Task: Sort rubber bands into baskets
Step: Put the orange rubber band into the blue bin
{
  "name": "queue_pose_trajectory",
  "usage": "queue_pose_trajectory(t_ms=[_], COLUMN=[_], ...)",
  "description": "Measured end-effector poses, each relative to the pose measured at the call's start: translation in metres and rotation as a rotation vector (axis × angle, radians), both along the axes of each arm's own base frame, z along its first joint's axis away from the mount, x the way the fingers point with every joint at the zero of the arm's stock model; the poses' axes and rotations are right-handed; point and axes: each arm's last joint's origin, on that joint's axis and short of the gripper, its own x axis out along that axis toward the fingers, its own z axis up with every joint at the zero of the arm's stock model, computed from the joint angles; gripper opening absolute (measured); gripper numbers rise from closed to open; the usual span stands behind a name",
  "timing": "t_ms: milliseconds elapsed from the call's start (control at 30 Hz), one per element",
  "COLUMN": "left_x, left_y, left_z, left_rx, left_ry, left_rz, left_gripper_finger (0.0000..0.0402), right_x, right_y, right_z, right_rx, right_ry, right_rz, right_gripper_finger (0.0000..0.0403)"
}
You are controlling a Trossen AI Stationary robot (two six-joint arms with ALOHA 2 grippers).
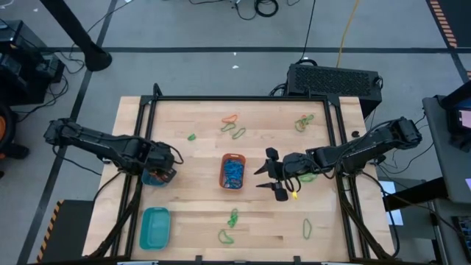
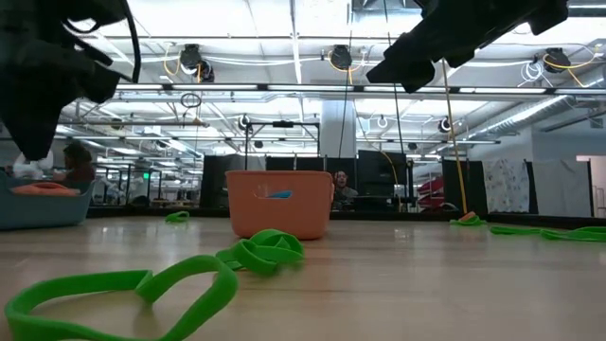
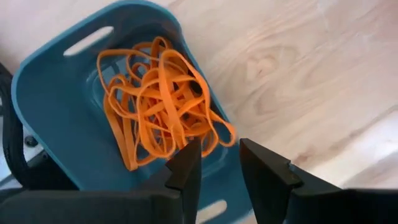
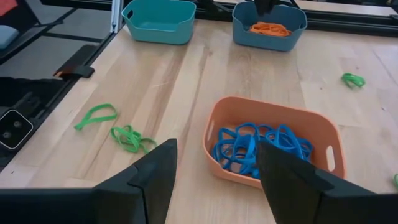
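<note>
Orange rubber bands point(image 3: 160, 99) fill the blue basket point(image 3: 59, 112) beneath the left claw point(image 3: 219, 163), fingers slightly parted, while the right claw point(image 1: 269, 174) hangs spread beside the orange basket point(image 1: 233, 171).

Orange bands point(image 3: 158, 99) in blue basket point(image 3: 56, 112), blue bands point(image 4: 258, 146) in orange basket point(image 4: 273, 124)

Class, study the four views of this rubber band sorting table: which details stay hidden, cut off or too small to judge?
- High view: the small blue basket is mostly covered by the left gripper.
- Right wrist view: the right gripper hides the orange basket's near rim.
- Low view: most contents of the orange basket are hidden behind its wall.
- High view: the teal basket looks empty, but single bands are too small to rule out.
</note>
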Motion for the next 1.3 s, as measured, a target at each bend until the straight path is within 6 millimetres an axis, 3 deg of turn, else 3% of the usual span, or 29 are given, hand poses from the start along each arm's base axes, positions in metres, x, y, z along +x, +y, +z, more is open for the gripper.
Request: queue_pose_trajectory(t_ms=[200, 333, 467, 600, 833, 1167, 1300], left_x=[0.009, 0.02, 0.043, 0.075, 0.125, 0.177, 0.191], left_y=[0.003, 0.017, 0.034, 0.06, 0.124, 0.224, 0.256], left_z=[0.023, 0.044, 0.046, 0.035, -0.005, -0.03, -0.044], left_rx=[0.032, 0.231, 0.367, 0.457, 0.432, 0.43, 0.398], left_ry=[-0.095, -0.213, -0.319, -0.348, -0.308, -0.23, -0.216], left_rz=[-0.059, -0.124, -0.307, -0.428, -0.536, -0.378, -0.314], left_gripper_finger=[0.0116, 0.0116, 0.0116, 0.0116, 0.0116, 0.0116, 0.0116], right_x=[0.0, 0.0, 0.0, 0.0, -0.005, -0.01, -0.011], right_y=[0.0, -0.001, -0.001, -0.001, -0.003, -0.007, -0.007], right_z=[0.0, 0.0, 0.0, -0.001, -0.008, -0.017, -0.02], right_rx=[-0.002, -0.018, -0.021, -0.027, -0.057, -0.109, -0.104], right_ry=[-0.001, -0.003, -0.001, 0.011, 0.093, 0.166, 0.177], right_rz=[-0.003, 0.0, -0.001, -0.001, -0.009, -0.12, -0.125], right_gripper_finger=[0.021, 0.021, 0.021, 0.021, 0.021, 0.021, 0.021])
